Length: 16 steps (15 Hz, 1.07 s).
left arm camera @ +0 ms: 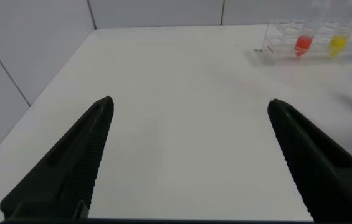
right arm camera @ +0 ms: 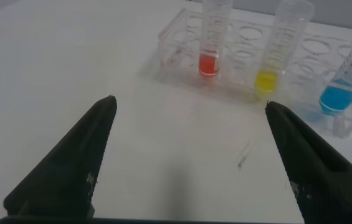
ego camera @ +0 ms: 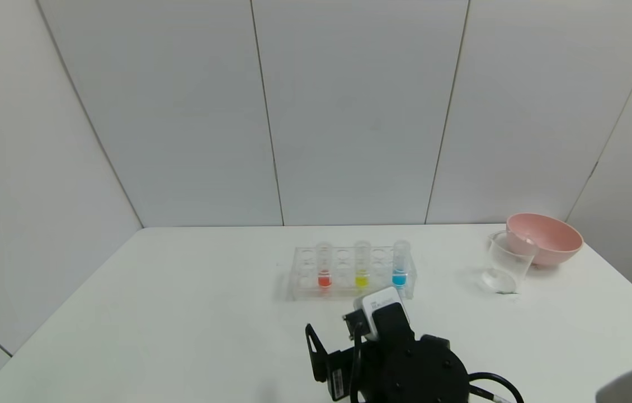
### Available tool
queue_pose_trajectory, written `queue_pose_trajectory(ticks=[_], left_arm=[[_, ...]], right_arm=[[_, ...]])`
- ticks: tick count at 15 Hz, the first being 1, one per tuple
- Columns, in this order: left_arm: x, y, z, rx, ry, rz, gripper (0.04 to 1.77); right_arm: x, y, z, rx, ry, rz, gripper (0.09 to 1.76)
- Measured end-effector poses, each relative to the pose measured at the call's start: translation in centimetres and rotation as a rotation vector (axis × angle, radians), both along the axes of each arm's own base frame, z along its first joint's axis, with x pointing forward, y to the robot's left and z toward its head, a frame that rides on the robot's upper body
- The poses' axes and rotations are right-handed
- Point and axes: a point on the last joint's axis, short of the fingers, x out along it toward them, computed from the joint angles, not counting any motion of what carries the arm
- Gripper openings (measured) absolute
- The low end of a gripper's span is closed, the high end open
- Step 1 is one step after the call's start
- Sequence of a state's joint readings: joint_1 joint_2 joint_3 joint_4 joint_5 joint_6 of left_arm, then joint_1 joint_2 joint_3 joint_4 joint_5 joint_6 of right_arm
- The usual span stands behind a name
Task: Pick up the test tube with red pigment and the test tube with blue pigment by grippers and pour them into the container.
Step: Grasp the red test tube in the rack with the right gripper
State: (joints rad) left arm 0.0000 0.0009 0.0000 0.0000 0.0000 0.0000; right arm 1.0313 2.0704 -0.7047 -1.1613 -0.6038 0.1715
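Note:
The test tube with red pigment (ego camera: 324,270) and the test tube with blue pigment (ego camera: 400,268) stand upright in a clear rack (ego camera: 306,264) at mid-table. The container (ego camera: 507,262), a clear beaker, stands to the right of the rack. My right arm (ego camera: 405,358) is just in front of the rack. Its gripper (right arm camera: 189,102) is open and empty over bare table, short of the red tube (right arm camera: 209,53) and the blue tube (right arm camera: 341,90). My left gripper (left arm camera: 189,101) is open and empty too, hovering over the table well to the left of the rack (left arm camera: 275,45); it is outside the head view.
A yellow-filled tube (ego camera: 362,271) stands between the red and blue ones. A pink bowl (ego camera: 545,238) sits right behind the beaker. White walls close in the table at the back and on both sides.

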Motion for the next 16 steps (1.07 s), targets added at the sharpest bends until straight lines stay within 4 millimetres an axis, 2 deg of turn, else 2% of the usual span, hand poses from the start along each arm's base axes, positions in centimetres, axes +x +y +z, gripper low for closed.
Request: queue_pose_trajectory(ticks=[8,13,16], left_arm=[[0.0,0.0,0.0,0.000,0.000,0.000,1.76],[0.0,0.0,0.0,0.000,0.000,0.000,1.76],[0.0,0.0,0.0,0.000,0.000,0.000,1.76]], right_arm=[[7.9,3.9,-0.1,0.012,0.003,-0.057,1.71],[11.3,5.3,-0.7,0.001,0.009,-0.075,1.71],[12.2,5.6,-1.3,-0.004,0.011,-0.076,1.71]])
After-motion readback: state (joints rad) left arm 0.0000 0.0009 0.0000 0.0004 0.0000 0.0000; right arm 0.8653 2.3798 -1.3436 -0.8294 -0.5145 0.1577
